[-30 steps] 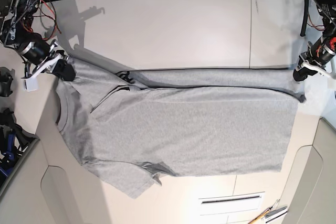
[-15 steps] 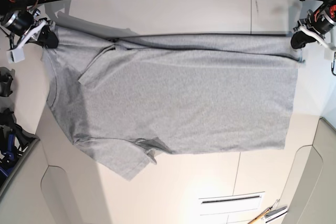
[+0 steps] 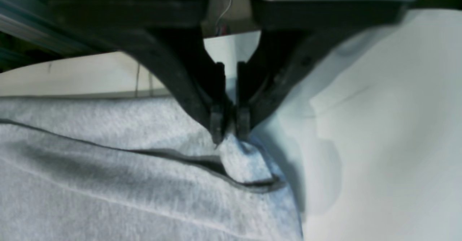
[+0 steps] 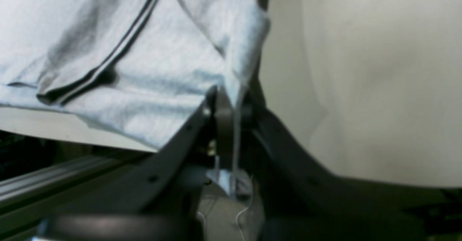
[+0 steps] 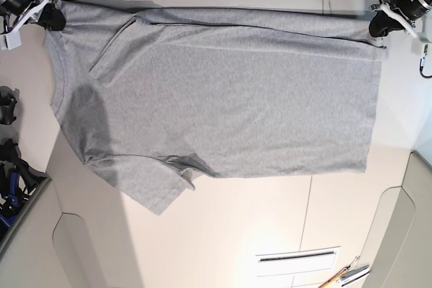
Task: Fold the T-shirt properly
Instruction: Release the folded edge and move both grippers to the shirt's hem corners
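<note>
Right claw [image 5: 48, 17] sits at far top-left corner of base view, clamped on the T-shirt [image 5: 223, 92] at its shoulder/collar end. Left claw [image 5: 379, 26] at top-right, pinched on the hem corner. Shirt is stretched flat between the 2 across the cream tabletop [image 5: 270, 227], 1 sleeve pointing toward the near edge. Dark clutter lies at left edge, tools [image 5: 344, 276] bottom-right.

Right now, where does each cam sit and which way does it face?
Base: overhead, looking down on the table and the spread T-shirt; both grippers at the far corners.
Left wrist: on the left gripper, looking along its fingers at the pinched hem.
Right wrist: on the right gripper, looking along its fingers at the pinched shoulder end.
All three share the T-shirt.
</note>
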